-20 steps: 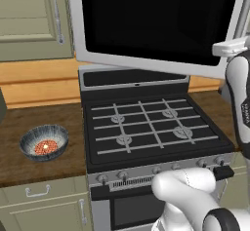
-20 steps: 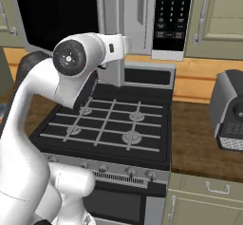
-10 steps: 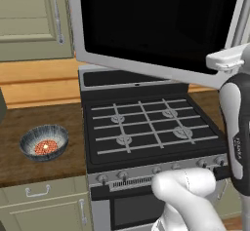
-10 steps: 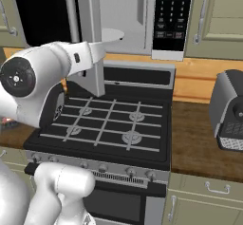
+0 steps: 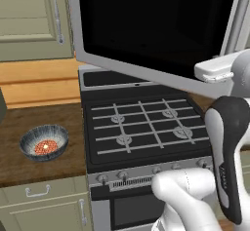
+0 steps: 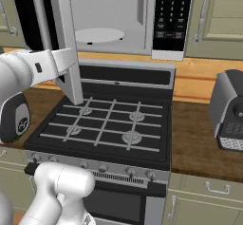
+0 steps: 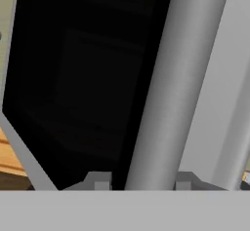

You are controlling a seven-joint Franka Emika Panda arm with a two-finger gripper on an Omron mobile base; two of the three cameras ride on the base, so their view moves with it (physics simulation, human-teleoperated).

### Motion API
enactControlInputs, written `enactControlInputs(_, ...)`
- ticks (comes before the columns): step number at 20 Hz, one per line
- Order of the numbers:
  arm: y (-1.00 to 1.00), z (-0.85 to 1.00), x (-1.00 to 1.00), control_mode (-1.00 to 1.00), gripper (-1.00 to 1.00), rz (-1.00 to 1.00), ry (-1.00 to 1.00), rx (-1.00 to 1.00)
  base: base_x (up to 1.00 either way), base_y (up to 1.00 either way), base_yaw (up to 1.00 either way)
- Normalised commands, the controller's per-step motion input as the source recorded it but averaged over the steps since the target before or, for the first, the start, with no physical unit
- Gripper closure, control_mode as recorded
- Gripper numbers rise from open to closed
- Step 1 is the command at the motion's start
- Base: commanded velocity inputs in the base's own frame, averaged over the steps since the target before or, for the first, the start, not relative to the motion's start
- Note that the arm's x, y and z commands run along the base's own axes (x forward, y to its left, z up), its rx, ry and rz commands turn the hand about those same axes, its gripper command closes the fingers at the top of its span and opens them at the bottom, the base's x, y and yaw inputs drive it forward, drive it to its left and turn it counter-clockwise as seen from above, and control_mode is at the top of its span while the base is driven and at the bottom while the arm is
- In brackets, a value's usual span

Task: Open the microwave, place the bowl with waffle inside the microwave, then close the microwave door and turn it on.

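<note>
Microwave door (image 5: 161, 30) swung wide over the stove (image 6: 107, 124), further open than a second ago, exposing the microwave (image 6: 123, 15) cavity and white turntable (image 6: 98, 35). Gripper (image 7: 141, 181) with jaws partly open, one fingertip on each side of the door's bar handle (image 7: 166, 88); contact cannot be judged. Arm now shifted outward with the door. Bowl (image 5: 44, 142) holding the waffle (image 5: 46, 147) unchanged on the counter (image 5: 39, 166) left of the stove.

The arm (image 5: 224, 162) is glossy white, built of rounded tube-like segments. Dark grey to black rounded caps cover its joints, one bearing a small pale mark. The fingertips (image 7: 100, 181) are small grey blocks.
</note>
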Motion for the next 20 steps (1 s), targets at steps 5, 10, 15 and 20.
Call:
enactControlInputs(5, 0.46, 0.0, -0.14, -1.0, 1.0, 0.0, 0.0, -0.03, 0.0, 0.0, 0.0)
enactControlInputs(10, 0.0, 0.0, 0.0, -1.0, 1.0, 0.0, 0.0, 0.0, 0.0, 0.0, 0.0)
enactControlInputs(15, 0.0, 0.0, 0.0, -1.0, -1.0, 0.0, 0.0, 0.0, 0.0, 0.0, 0.0)
enactControlInputs(20, 0.0, 0.0, 0.0, -1.0, -1.0, 0.0, 0.0, 0.0, 0.0, 0.0, 0.0)
